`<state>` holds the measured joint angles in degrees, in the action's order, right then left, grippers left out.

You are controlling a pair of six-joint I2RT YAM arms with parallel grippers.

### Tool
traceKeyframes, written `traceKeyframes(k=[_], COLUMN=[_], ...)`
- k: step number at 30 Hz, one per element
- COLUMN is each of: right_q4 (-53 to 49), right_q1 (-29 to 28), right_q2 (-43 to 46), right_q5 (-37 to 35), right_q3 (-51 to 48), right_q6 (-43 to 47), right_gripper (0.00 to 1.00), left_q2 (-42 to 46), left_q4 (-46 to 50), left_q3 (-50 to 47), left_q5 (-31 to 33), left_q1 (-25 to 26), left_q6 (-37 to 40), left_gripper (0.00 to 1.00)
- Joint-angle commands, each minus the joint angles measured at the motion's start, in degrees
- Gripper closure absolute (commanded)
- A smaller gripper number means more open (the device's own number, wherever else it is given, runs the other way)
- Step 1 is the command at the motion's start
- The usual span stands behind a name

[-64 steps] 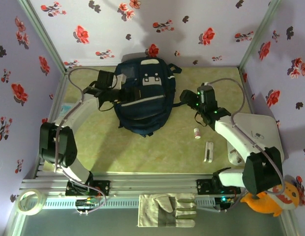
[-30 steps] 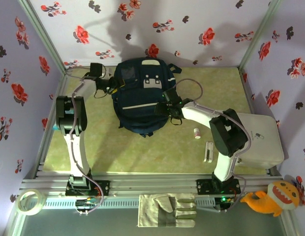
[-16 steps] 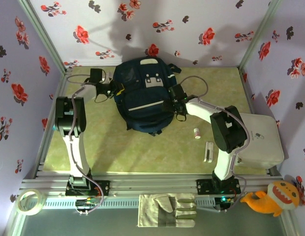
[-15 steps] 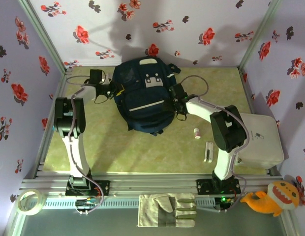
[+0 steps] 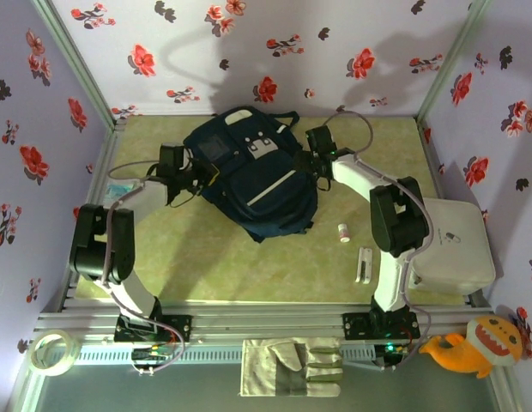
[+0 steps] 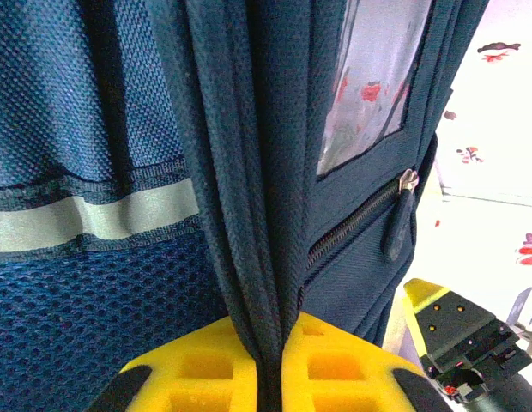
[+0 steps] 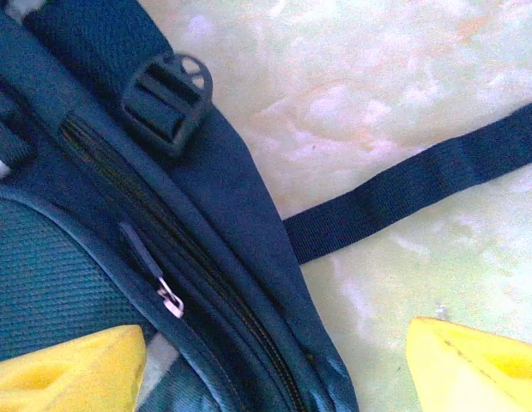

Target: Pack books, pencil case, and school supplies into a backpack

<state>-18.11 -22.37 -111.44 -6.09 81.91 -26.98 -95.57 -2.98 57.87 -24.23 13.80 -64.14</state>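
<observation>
– 2 grippers at 1 bag. From overhead, which step is this?

– Opening it, I'd judge. The large dark navy fabric backpack (image 5: 253, 176) lies flat and looks closed. The left gripper (image 5: 200, 174) is at its left edge and the right gripper (image 5: 313, 161) at its right edge. The tiny white tube with a pink end (image 5: 343, 233) and the slim white bar (image 5: 364, 264) lie on the pale green table (image 5: 206, 257), right of the backpack and well apart from it.

– And the left wrist view?

– The yellow fingers (image 6: 206, 373) are pressed together, pinching an upright fold of the backpack's fabric. A grey reflective stripe (image 6: 86, 215) sits left of that fold.

– The right wrist view?

– The yellow fingertips (image 7: 69, 369) stand wide apart and hold nothing. Between them are the backpack's edge and bare table. A small metal zipper pull (image 7: 167, 296) lies on the backpack, just ahead of 1 fingertip.

– So what does the next move call for?

– Probably lowering the right gripper onto that pull and closing on it. Then it would draw the pull along the zipper while the left pinch anchors the backpack. The pull is small and lies flat, so the aim must be exact.
</observation>
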Motion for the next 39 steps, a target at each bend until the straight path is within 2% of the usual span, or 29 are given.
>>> traceKeyframes(k=[1, 5, 8, 14, 21, 31, 39], right_q4=[-3.71, -4.0, -3.02, 0.5, 9.57, 14.63, 7.23], right_q1=[-0.11, -1.56, -5.5, -14.47, -16.39, -11.87, -11.12], right_q2=[7.35, 15.9, 21.12, 23.68, 18.4, 7.46, -3.46], right_q5=[0.13, 4.55, 5.96, 7.01, 10.31, 13.05, 12.46], right_q3=[-1.35, -8.37, -14.13, -19.99, -21.97, -15.38, -2.07], right_q6=[-0.63, -5.19, -8.75, -13.7, -17.14, -12.17, -6.46], right_gripper=[0.2, 0.19, 0.19, 0.2, 0.22, 0.23, 0.27], left_q2=[3.58, 4.12, 3.35, 2.33, 3.56, 8.32, 9.61], left_q4=[-4.27, -5.31, -6.5, -7.21, -8.48, -6.82, -5.52], left_q3=[-0.21, 0.11, 0.66, 0.45, -3.19, -9.9, -12.44], left_q5=[0.84, 3.41, 3.62, 3.66, 4.26, 5.85, 7.49], left_q1=[2.27, 4.06, 5.18, 6.04, 6.46, 6.46, 6.77], left_q6=[-5.46, -7.93, -9.06, -9.54, -10.19, -11.12, -11.96], left_gripper=[0.94, 0.94, 0.93, 0.93, 0.93, 0.94, 0.94])
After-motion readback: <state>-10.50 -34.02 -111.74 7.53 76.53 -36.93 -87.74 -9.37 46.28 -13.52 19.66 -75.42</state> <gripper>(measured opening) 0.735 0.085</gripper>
